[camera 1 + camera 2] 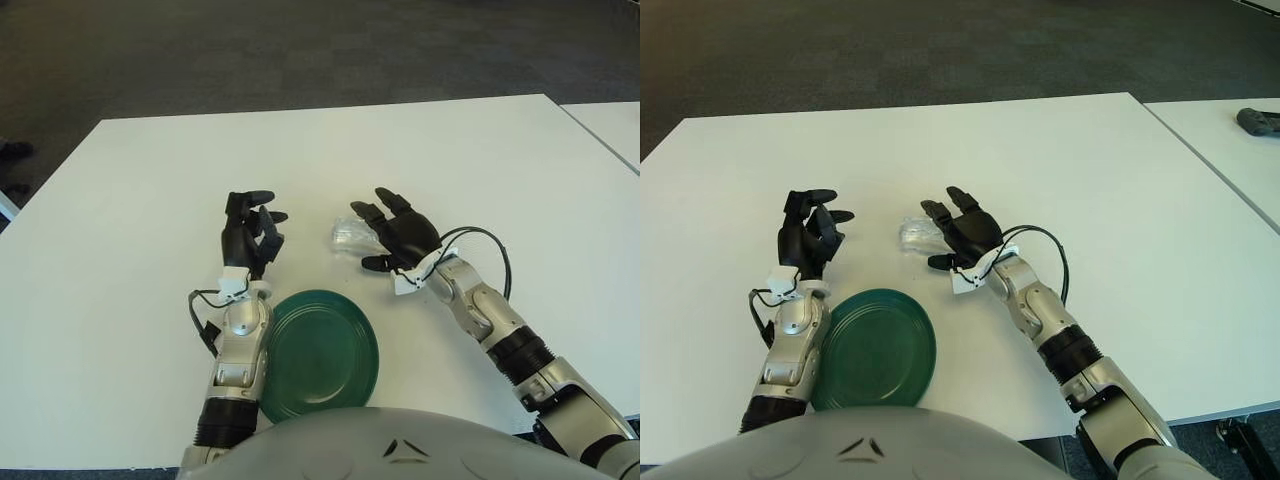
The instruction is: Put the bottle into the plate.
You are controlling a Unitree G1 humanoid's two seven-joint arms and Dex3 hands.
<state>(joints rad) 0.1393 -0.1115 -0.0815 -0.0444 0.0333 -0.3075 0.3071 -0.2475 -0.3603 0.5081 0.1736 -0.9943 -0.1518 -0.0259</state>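
A clear plastic bottle (352, 236) lies on its side on the white table (140, 190), just beyond the plate. My right hand (392, 234) is at the bottle's right end, fingers spread around it without closing. The dark green plate (320, 355) sits near the table's front edge, between my arms. My left hand (252, 228) shows to the upper left of the plate, fingers loosely curled, holding nothing.
A second white table (1230, 140) stands to the right across a narrow gap, with a dark object (1260, 121) on it. Dark carpet lies beyond the far edge.
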